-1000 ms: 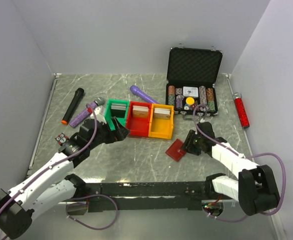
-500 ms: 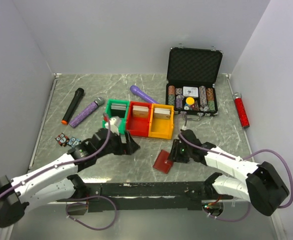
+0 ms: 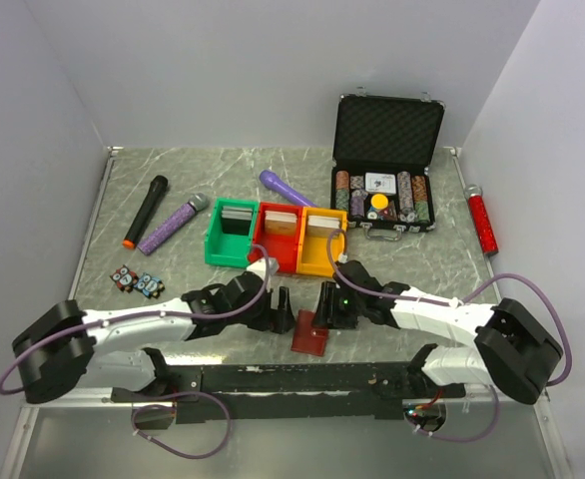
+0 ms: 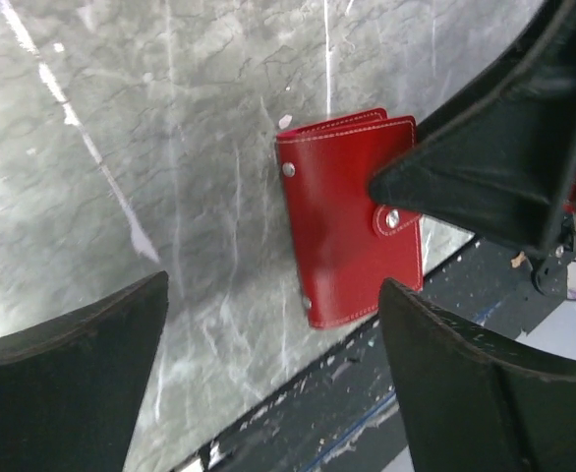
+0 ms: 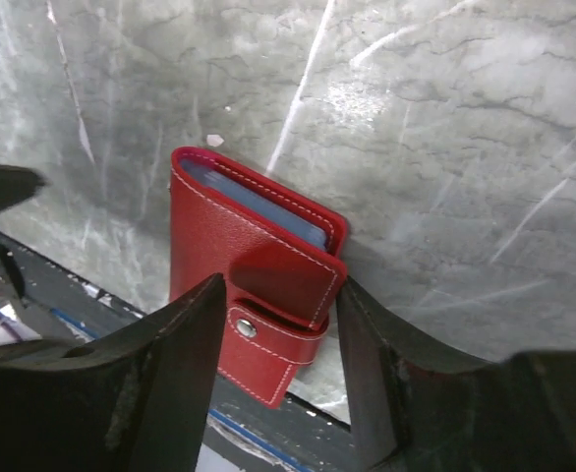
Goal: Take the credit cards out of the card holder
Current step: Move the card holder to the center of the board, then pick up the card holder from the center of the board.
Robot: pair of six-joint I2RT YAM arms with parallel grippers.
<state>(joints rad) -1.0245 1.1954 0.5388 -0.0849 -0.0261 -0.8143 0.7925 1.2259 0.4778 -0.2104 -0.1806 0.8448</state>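
The card holder (image 3: 309,332) is a dark-red wallet snapped closed, lying at the table's near edge. In the right wrist view the card holder (image 5: 239,265) shows pale blue sleeves along its top edge; the credit cards are hidden inside. My right gripper (image 3: 330,304) (image 5: 280,285) is half open around its snap-tab end, one finger over the cover and the other against its right edge. My left gripper (image 3: 278,304) (image 4: 273,285) stands wide open just left of it, with the card holder (image 4: 342,226) ahead of its fingers and untouched.
Green (image 3: 213,249), red (image 3: 273,261) and yellow (image 3: 322,267) bins stand behind both grippers. An open chip case (image 3: 387,130) sits back right, a red tool (image 3: 482,222) far right. Two microphones (image 3: 146,210) (image 3: 173,223) and small items (image 3: 138,281) lie left. A black rail (image 3: 302,377) runs below.
My right gripper has carried the card holder left and toward the near edge. My left gripper has swung right from the green bin to beside the holder.
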